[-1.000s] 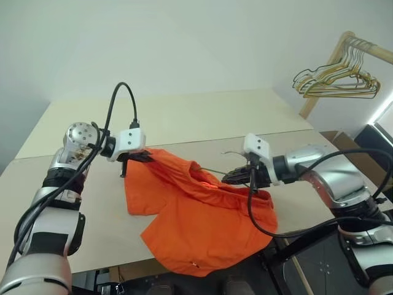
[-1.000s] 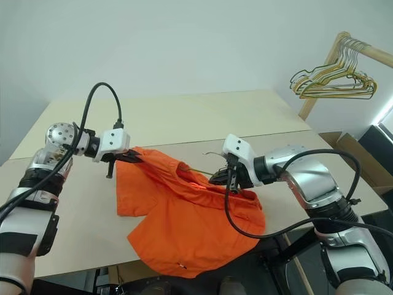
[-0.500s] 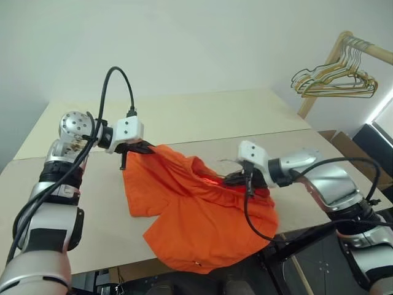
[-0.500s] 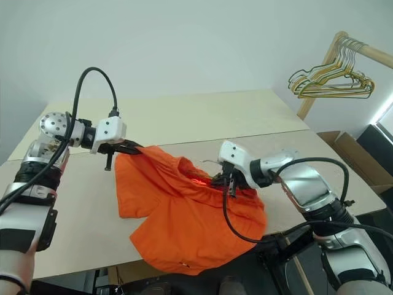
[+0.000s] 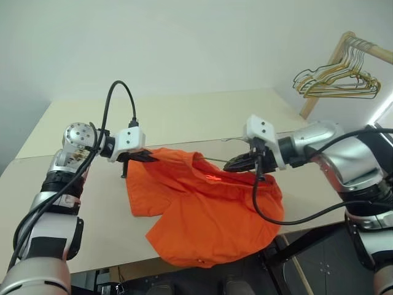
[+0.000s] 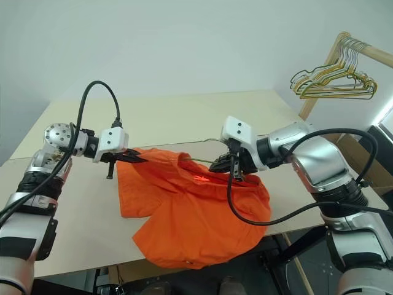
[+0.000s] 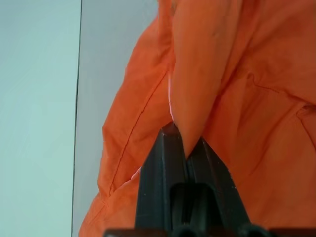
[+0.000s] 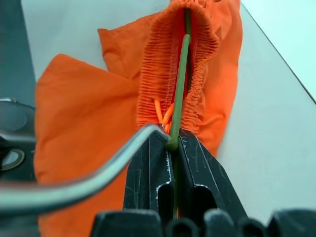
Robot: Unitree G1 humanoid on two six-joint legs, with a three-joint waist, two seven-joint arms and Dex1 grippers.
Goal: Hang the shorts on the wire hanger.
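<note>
The shorts (image 5: 206,212) hang spread between the two grippers above the table (image 5: 184,120), their lower legs draping over the table's near edge. The left gripper (image 5: 146,158) is pinched tight on a fold of orange fabric at the shorts' left end. The right gripper (image 8: 171,143) is clamped on the wire hanger (image 8: 178,86), whose olive wire runs inside the gathered waistband. A bunch of hangers (image 5: 336,83) hangs on a wooden rack beyond the table's far right corner
</note>
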